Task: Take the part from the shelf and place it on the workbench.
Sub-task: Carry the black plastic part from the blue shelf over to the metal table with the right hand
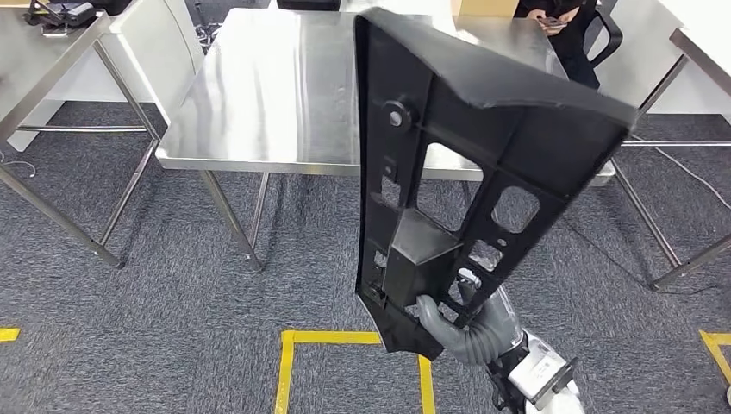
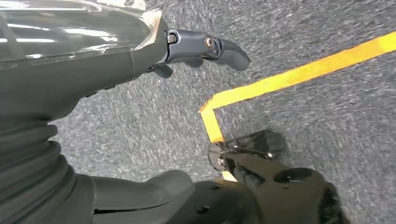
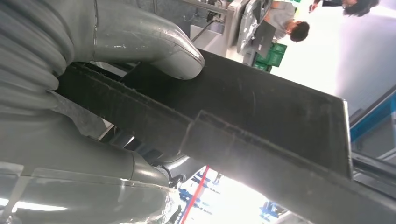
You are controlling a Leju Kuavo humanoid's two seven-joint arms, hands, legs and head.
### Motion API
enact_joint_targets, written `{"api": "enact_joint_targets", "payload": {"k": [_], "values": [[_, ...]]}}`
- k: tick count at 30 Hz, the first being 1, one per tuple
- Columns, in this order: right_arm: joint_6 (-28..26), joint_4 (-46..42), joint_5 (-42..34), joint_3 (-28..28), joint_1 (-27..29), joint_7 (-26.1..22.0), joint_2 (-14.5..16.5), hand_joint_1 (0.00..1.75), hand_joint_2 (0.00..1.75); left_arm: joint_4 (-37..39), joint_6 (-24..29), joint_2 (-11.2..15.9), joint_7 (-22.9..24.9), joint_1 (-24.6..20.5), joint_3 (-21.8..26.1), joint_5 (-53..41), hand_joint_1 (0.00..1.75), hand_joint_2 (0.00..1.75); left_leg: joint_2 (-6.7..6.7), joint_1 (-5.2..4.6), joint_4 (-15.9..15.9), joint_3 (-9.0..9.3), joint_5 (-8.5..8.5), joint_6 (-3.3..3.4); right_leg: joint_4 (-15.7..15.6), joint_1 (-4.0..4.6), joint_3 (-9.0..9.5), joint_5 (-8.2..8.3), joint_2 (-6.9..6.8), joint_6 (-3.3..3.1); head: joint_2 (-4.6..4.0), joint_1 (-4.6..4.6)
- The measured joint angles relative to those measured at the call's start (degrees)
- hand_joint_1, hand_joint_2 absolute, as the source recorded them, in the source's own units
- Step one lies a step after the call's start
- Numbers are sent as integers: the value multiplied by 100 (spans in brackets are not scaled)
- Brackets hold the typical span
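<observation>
1. Steel-topped side bench (image 1: 26, 78) stands at the far left of the head view, on grey carpet (image 1: 129, 328) marked with yellow tape lines (image 1: 286, 366).
2. Hanging low over that carpet, the robot's left hand (image 2: 205, 51) holds nothing in its wrist view, dark fingers (image 2: 231, 53) extended over a corner of the yellow tape.
3. At centre, the stainless bench (image 1: 267, 95) lies ahead of the robot, its shiny top reflecting the room.
4. In front of the bench, the black moulded part (image 1: 465, 164) is raised upright in the air, its ribbed, cut-out face toward the camera, its upper end overlapping the bench edge in the picture; it is not resting on the bench.
5. Right of centre, the right hand (image 1: 461, 323) grips the part by its lower end, grey fingers wrapped through the openings; the wrist view shows the thick thumb (image 3: 154, 44) pressed on the part's flat edge.
6. At the upper right, a seated person (image 1: 560, 26) in dark clothing is behind the bench.
</observation>
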Motion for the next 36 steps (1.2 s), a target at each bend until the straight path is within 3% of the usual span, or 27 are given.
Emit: {"api": "enact_joint_targets", "payload": {"k": [2, 5, 6, 7, 9, 10, 11, 13, 15, 16, 18, 20, 22, 23, 24, 26, 28, 31, 33, 36], "values": [[-4, -2, 3, 3, -4, 4, 1, 175, 175, -1, -11, 3, -3, -6, 0, -17, 0, 175, -8, 5, -39, 109, 2, 92, 291, -8, -117, -61, 1, 25, 0, 9], [-7, -3, 6, 7, -1, 6, 1, 175, 175, -4, -17, 7, -8, -26, -1, -42, 0, 175, -30, -20, -59, 171, -76, 163, 1266, -2, -811, -334, 3, -4, 0, 29], [-9, -3, 7, 7, 13, 7, 0, 175, 175, -4, -20, 7, -8, -22, -1, -46, 0, 175, -40, -36, -59, 203, -114, 173, 1479, 5, -1019, -385, 3, -8, 0, 31], [-12, -2, 7, 6, 27, 9, -3, 175, 175, -4, -23, 7, -8, -17, -1, -49, 0, 175, -51, -52, -59, 251, -159, 179, 1503, 14, -1134, -350, 4, -2, 0, 31], [-19, -2, 8, 4, 42, 11, -8, 175, 175, -4, -27, 4, -8, -12, -2, -55, 0, 175, -70, -81, -65, 393, -267, 180, 972, 44, -1066, 5, 3, 37, 0, 33], [-21, -2, 10, 3, 46, 11, -10, 175, 175, -2, -26, -2, -8, -11, -2, -57, 0, 175, -75, -89, -68, 458, -325, 176, 616, 70, -966, 242, 2, 27, 0, 30], [-23, -2, 11, 0, 51, 11, -11, 175, 175, -1, -25, -6, -9, -13, -3, -60, 0, 175, -82, -95, -76, 511, -377, 161, 329, 100, -885, 376, -7, -18, 0, 22], [-27, -6, 15, -7, 69, 11, -13, 175, 175, 1, -18, -14, -10, -18, -3, -66, 0, 175, -88, -94, -97, 583, -442, 106, 99, 156, -803, 470, -17, -146, 0, 2], [-31, -15, 17, -13, 80, 13, -14, 175, 175, -3, -13, -13, -14, -19, -3, -71, 0, 175, -78, -94, -54, 636, -438, 50, 21, 131, -683, 469, -4, -224, 0, 2], [-32, -19, 17, -15, 80, 12, -14, 175, 175, -6, -13, -12, -19, -21, -3, -74, 0, 175, -68, -95, 81, 607, -405, 28, -23, 96, -606, 474, 4, -254, 0, 0], [-33, -25, 17, -16, 68, 10, -4, 175, 175, -11, -11, -13, -25, -38, -4, -80, 0, 175, -47, -80, 632, 280, -406, -32, -72, 38, -434, 424, 9, -316, 0, -10], [-34, -27, 17, -16, 71, 9, 4, 175, 175, -11, -10, -17, -26, -42, -3, -83, 0, 175, -33, -41, 1301, -235, -632, -108, -83, 36, -339, 335, 11, -352, 0, -19], [-35, -27, 18, -15, 85, 9, 7, 175, 175, -11, -10, -10, -26, -24, -3, -84, 0, 175, -26, 4, 1532, -619, -907, -175, -83, 24, -217, 219, 31, -335, 0, -18], [-34, -27, 18, -15, 87, 9, 7, 175, 175, -11, -10, -6, -26, -16, -3, -83, 0, 175, -19, 21, 1415, -693, -899, -197, -83, 14, -133, 153, 41, -318, 0, -19], [-34, -27, 18, -15, 87, 9, 8, 175, 175, -11, -10, -3, -26, -13, -2, -80, 0, 175, -10, 34, 1157, -688, -737, -211, -83, 4, -41, 84, 48, -297, 0, -19], [-33, -25, 17, -15, 78, 9, 8, 175, 175, -8, -10, 0, -26, -6, -2, -72, 0, 175, 14, 48, 477, -579, -105, -197, -83, 4, 99, -64, 53, -240, 0, -30], [-33, -22, 16, -13, 61, 10, 9, 175, 175, -6, -10, -1, -26, -1, -2, -64, 0, 175, 32, 40, 83, -483, 267, -127, -107, 36, 217, -179, 60, -159, 0, -36], [-33, -21, 15, -8, 30, 13, 11, 175, 175, -8, -6, -10, -28, -7, -1, -58, 0, 175, 16, 37, -39, -300, 269, 15, -27, 51, 364, -178, 60, -13, 0, -28], [-33, -21, 14, -7, 6, 12, 12, 175, 175, -11, -2, -11, -29, -17, -1, -52, 0, 175, 1, 45, -63, -148, 235, 97, 491, 36, 92, -206, 51, 10, 0, -16], [-33, -17, 13, -5, 0, 13, 10, 175, 175, -13, 1, -10, -29, -19, -1, -43, 0, 175, -26, 37, -68, 12, 77, 146, 1482, 29, -705, -576, 46, -60, 0, -3]]}}
